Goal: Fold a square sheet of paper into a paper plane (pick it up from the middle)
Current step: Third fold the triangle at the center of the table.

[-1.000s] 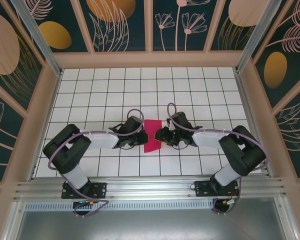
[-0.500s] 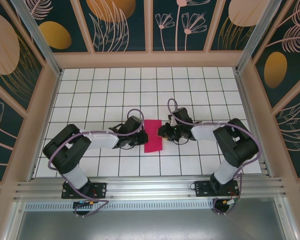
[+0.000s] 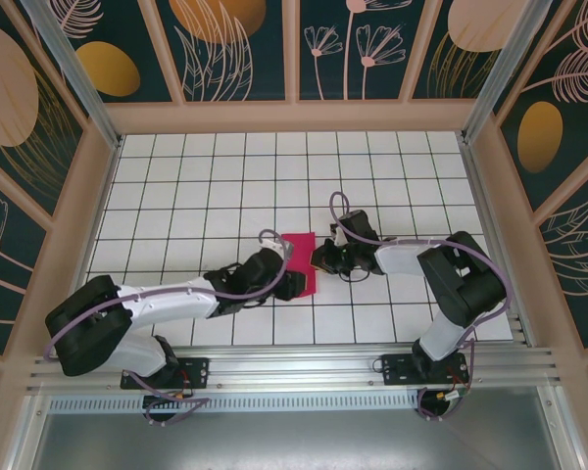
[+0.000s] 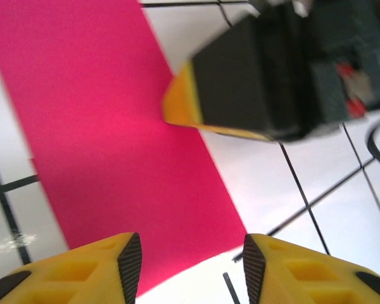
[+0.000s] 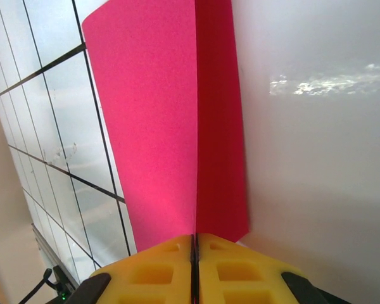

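The square sheet of paper [image 3: 299, 257] is magenta-pink and lies as a narrow folded strip on the white grid table [image 3: 216, 186]. My left gripper [image 3: 296, 286] hovers over the strip's near end. It is open, its yellow fingers straddling the near corner of the paper [image 4: 114, 126] with nothing between them [image 4: 188, 266]. My right gripper [image 3: 318, 258] is at the strip's right edge. It is shut [image 5: 195, 244], and the crease between the paper's [image 5: 158, 126] lighter and darker halves runs straight into its closed jaws. One right fingertip [image 4: 177, 104] touches the paper's edge.
Wooden walls with patterned panels [image 3: 59, 196] enclose the table on three sides. An aluminium rail [image 3: 294, 367] runs along the near edge by the arm bases. Open grid tiles lie behind and to both sides of the paper.
My left arm rose from the paper's left side, turning a little, and its jaws opened. My right gripper closed its jaws at the paper's right edge.
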